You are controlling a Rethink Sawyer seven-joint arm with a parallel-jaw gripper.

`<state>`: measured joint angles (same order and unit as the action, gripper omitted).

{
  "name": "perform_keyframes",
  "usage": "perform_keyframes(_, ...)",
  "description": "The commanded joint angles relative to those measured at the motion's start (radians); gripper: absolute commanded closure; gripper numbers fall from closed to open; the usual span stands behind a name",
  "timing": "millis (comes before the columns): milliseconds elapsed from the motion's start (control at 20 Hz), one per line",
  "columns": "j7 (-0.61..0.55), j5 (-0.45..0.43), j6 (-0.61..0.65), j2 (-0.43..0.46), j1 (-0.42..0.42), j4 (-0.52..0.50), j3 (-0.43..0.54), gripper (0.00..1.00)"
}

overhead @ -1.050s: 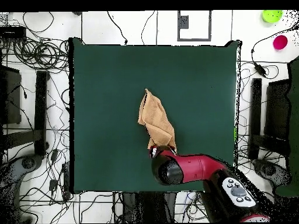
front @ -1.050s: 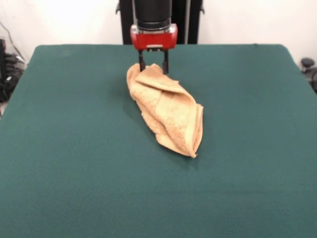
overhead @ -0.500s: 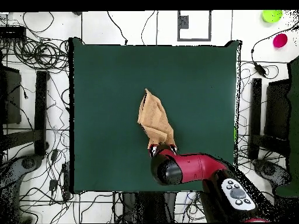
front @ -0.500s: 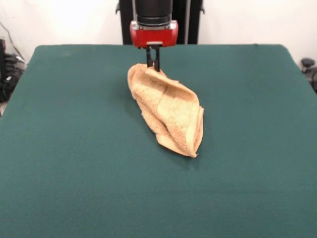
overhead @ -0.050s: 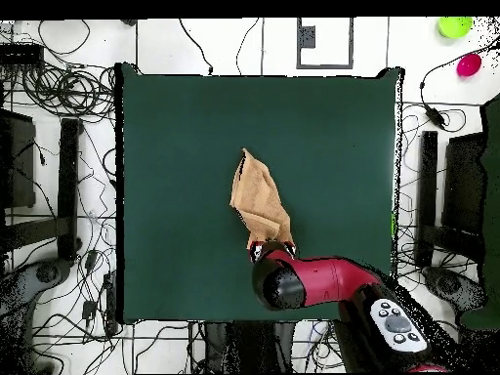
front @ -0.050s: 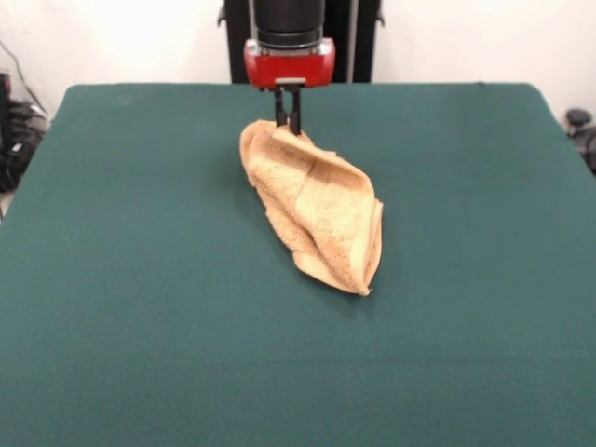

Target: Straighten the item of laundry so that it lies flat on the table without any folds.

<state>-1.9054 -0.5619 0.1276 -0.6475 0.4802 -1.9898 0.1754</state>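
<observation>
The tan-orange terry towel point(front @ -0.050s: 312, 207) lies bunched in a long diagonal heap around the middle of the dark green table point(front @ -0.050s: 140, 279), folded over itself with a thick ridge running down its length and one pointed end aimed toward the camera in the front view; the gripper point(front @ -0.050s: 288, 122) hangs straight down from the red wrist at the heap's far end, its two black fingers drawn tight together and pinching the top edge of the cloth, so the hand is closed on the towel; from overhead the red arm point(overhead @ -0.050s: 312, 281) covers that end of the towel point(overhead @ -0.050s: 259, 198), and the pinch itself is hidden there, though the rest of the cloth trails away from the robot, well clear of every table edge; this looks like the grasp stage of the straightening, with the fold not yet opened at all; the next move likely calls for lifting that pinched edge and drawing it away from the free end, so the layers peel apart and spread; the risk, as a judgement, is that the fingers hold more than one layer and drag the whole bundle along.
</observation>
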Motion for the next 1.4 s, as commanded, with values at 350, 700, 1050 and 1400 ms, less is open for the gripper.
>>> perform_keyframes(350,-0.097,0.095,0.103,-0.104,-0.046,-0.067,0.095,1.00)
perform_keyframes(700,-0.075,0.171,0.193,-0.160,-0.052,-0.096,0.123,1.00)
perform_keyframes(1050,-0.090,0.234,0.241,-0.194,-0.080,-0.118,0.126,1.00)
perform_keyframes(1400,-0.105,0.301,0.291,-0.222,-0.122,-0.122,0.118,1.00)
